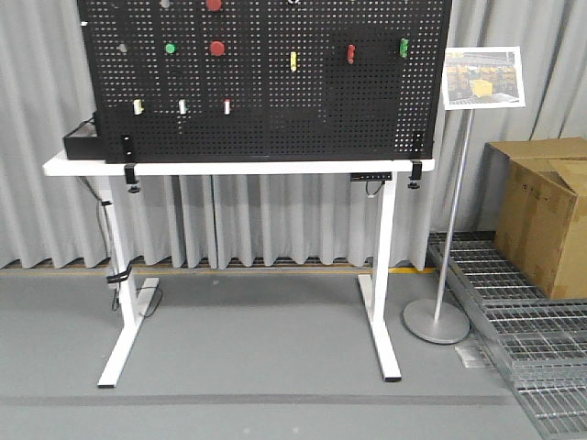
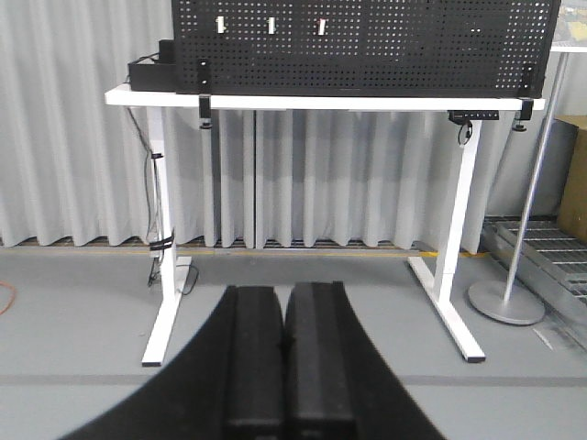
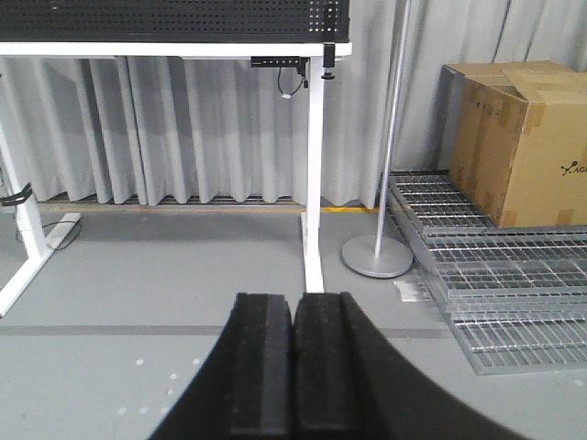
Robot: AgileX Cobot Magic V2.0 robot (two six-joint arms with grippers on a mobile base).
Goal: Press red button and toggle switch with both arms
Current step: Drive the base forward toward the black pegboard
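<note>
In my wrist views, left gripper (image 2: 284, 367) and right gripper (image 3: 293, 367) each show fingers pressed together, nothing between. Front view, upper centre: black pegboard (image 1: 275, 128) on a white table (image 1: 229, 167), red button (image 1: 217, 48) upper left, pale switches (image 1: 182, 107) below it. Grey curtain (image 1: 37, 92) behind; cardboard box (image 1: 541, 215) at right, contents hidden.

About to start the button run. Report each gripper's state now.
Left gripper: closed, fingers together, holding nothing.
Right gripper: closed, fingers together, holding nothing.
</note>
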